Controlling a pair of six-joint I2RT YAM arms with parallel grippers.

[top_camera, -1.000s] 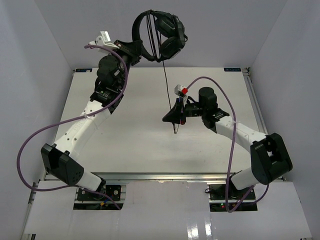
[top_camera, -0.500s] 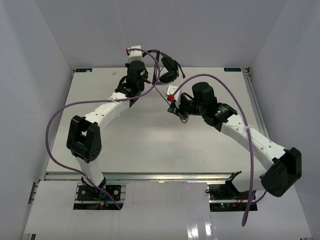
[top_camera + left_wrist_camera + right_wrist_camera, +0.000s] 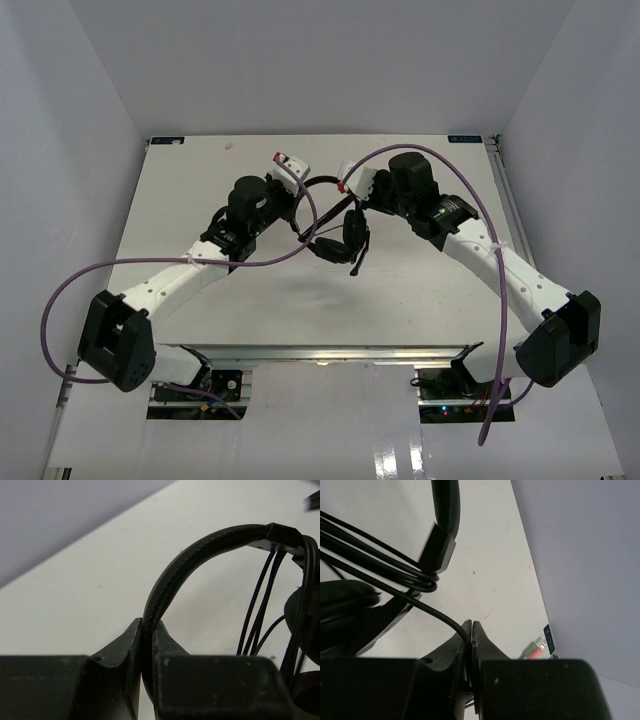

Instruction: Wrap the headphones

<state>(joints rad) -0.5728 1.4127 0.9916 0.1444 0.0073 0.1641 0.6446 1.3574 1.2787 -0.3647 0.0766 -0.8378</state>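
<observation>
The black headphones [image 3: 338,238] hang over the middle of the table, earcups down and the headband [image 3: 322,183] arching above. In the left wrist view my left gripper [image 3: 148,630] is shut on the headband [image 3: 200,550], with cable strands [image 3: 260,600] running down beside it. From above, my left gripper [image 3: 293,212] is at the headband's left end and my right gripper [image 3: 360,198] is at its right end. My right gripper [image 3: 471,630] is shut on the thin black cable [image 3: 437,612]. Several turns of cable [image 3: 395,567] wrap the headband's slider. Green and pink plugs [image 3: 534,650] stick out behind the jaws.
The white table [image 3: 200,180] is walled by grey panels at the back and both sides. Thick purple robot cables [image 3: 150,265] loop off both arms, the right one [image 3: 480,215] arching over the right forearm. A small dark mark [image 3: 228,147] lies near the back edge.
The left arm has brought the headphones from high at the back down to the table's middle. The right gripper, far below them on the hanging cable before, is now beside the headband.
</observation>
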